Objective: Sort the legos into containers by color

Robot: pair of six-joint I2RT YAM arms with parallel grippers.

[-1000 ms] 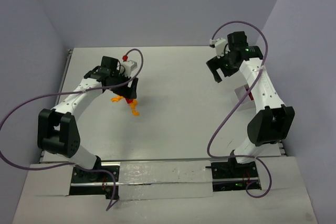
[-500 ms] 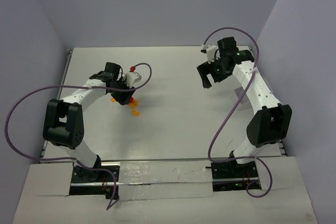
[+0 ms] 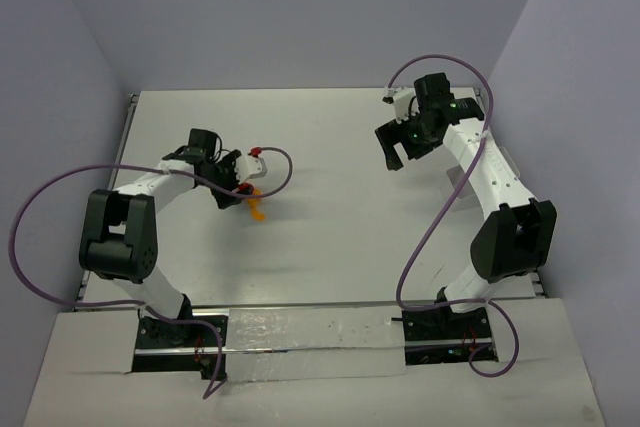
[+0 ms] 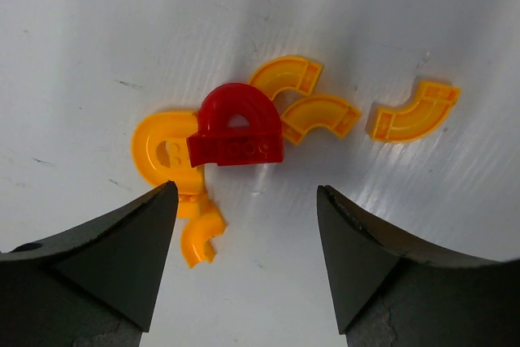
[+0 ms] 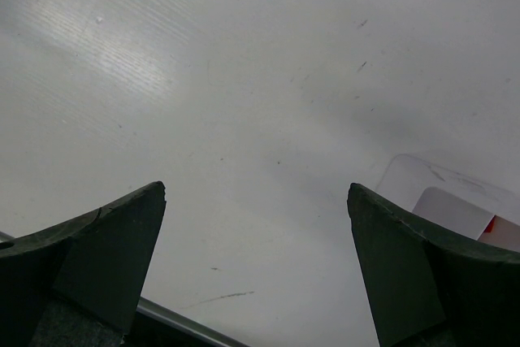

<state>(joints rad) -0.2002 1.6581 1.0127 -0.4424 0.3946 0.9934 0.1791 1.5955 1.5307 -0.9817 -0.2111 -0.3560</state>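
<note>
Left of centre on the white tabletop [image 3: 330, 227], the black two-finger left gripper [image 3: 232, 195] points down beside a small cluster of orange-yellow plastic lego pieces [image 3: 257, 210]. The black right gripper [image 3: 392, 145] hangs over the table's far right part, jaws apart. A faint translucent white bin [image 3: 452, 183] sits just beside the right arm.

Soft, even light from above keeps the overhead view bright, and the white table [image 3: 330, 237] carries only faint, diffuse shadows. In the left wrist view glare streaks the surface; the legos [image 4: 236, 127] are crisp, the left fingers [image 4: 97, 266] dark and soft-edged. The right wrist view is greyer, the right fingers [image 5: 89, 249] blurred.
</note>
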